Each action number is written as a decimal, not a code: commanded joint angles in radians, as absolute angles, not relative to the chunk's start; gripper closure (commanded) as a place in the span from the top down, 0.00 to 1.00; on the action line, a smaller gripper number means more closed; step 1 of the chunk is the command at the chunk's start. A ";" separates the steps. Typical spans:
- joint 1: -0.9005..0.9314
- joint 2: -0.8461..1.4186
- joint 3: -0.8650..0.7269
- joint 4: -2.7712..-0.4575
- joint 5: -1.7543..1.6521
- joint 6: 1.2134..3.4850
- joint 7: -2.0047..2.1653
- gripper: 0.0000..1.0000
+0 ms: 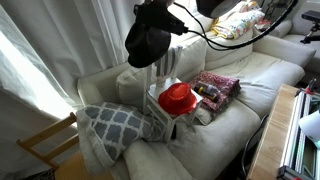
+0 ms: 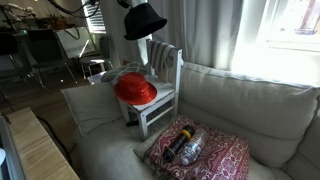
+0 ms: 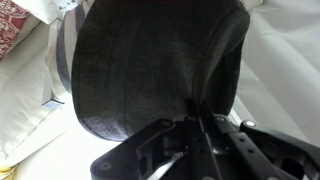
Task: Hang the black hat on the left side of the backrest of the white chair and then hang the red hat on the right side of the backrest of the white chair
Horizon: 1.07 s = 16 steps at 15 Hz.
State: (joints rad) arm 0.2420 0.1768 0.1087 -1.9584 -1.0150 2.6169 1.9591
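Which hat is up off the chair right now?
The black hat, held by the jaws in the air above the backrest of the chair; the red hat lies on its seat.

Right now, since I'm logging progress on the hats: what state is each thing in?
black hat: held in the air, not yet hung
gripper: shut on the black hat
white chair: upright on the sofa, no hat on its backrest
red hat: lying on the white chair's seat
bottle: lying on the patterned cloth

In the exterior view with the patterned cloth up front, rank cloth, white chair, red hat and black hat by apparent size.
1. patterned cloth (nearest the camera, which inflates it)
2. white chair
3. red hat and black hat: look about alike, unranked
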 commanded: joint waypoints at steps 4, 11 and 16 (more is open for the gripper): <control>0.240 0.192 0.115 -1.951 -0.998 2.623 1.929 0.02; 0.266 0.321 0.093 -1.901 -1.096 2.574 1.980 0.02; 0.257 0.395 0.092 -1.880 -1.096 2.590 1.986 0.03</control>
